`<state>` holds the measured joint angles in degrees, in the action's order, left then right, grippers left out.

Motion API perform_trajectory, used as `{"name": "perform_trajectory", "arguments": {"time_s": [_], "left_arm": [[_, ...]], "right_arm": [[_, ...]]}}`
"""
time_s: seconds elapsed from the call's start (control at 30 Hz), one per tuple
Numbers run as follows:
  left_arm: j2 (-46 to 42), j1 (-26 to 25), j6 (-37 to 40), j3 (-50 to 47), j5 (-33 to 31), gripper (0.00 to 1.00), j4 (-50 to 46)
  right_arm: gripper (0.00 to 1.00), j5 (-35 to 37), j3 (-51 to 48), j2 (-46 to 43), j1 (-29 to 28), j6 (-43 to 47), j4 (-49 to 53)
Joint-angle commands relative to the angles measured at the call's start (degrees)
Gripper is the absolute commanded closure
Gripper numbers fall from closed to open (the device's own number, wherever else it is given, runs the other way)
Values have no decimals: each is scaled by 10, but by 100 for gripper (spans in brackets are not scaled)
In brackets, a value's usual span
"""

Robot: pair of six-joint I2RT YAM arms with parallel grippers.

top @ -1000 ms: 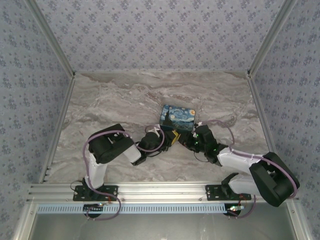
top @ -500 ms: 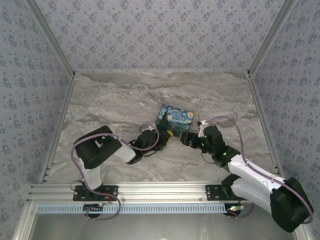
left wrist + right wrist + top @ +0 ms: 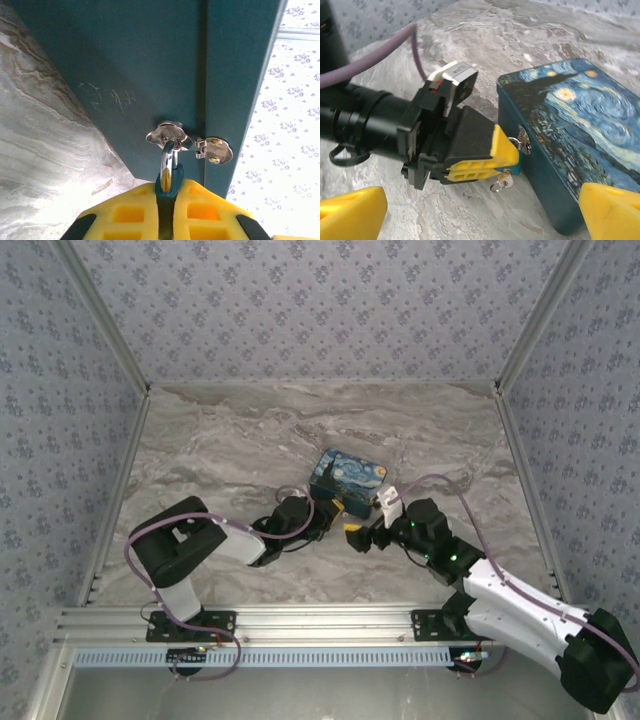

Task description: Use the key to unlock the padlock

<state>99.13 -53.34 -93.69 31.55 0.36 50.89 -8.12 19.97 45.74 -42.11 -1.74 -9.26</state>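
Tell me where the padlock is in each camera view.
Top external: too small to tell, at the left gripper tips against the box.
Left wrist: padlock bottom centre, between yellow fingers, shackle through the hasp.
Right wrist: centre, between the yellow finger and the box, key below.
Shared landmark: the box.

The left arm (image 3: 205, 545) sat folded low with its elbow bent and its wrist stretched forward. The left gripper (image 3: 490, 161) was pinched tight, its yellow pads (image 3: 202, 220) pressed together on the padlock (image 3: 168, 181) right at their tips. The right arm (image 3: 510, 595) lay long and low. The right gripper (image 3: 370, 517) faced the left one's tips from just beside them, jaws spread wide, yellow fingers (image 3: 351, 209) far apart and holding nothing.
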Motion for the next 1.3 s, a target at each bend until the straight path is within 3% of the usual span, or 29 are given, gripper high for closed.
{"name": "perform_trajectory", "arguments": {"time_s": [0.0, 0.2, 0.4, 0.6, 0.9, 1.27], "left_arm": [[-26, 2, -5, -1, -4, 100, 6], [-36, 3, -16, 2, 3, 100, -1], [-43, 5, -24, 7, 16, 100, -9], [-52, 5, -25, 8, 19, 100, -14], [-60, 5, -29, 17, 30, 100, -26], [-64, 5, -28, 22, 28, 100, -38]], "right_arm": [[1, 79, -2, -8, -46, 135, -9], [7, 335, -10, 26, -175, 325, -38], [26, 437, -18, 101, -211, 419, -85], [36, 434, -16, 159, -208, 448, -129], [48, 378, -15, 224, -179, 409, -215], [57, 357, -13, 241, -161, 405, -220]]}}
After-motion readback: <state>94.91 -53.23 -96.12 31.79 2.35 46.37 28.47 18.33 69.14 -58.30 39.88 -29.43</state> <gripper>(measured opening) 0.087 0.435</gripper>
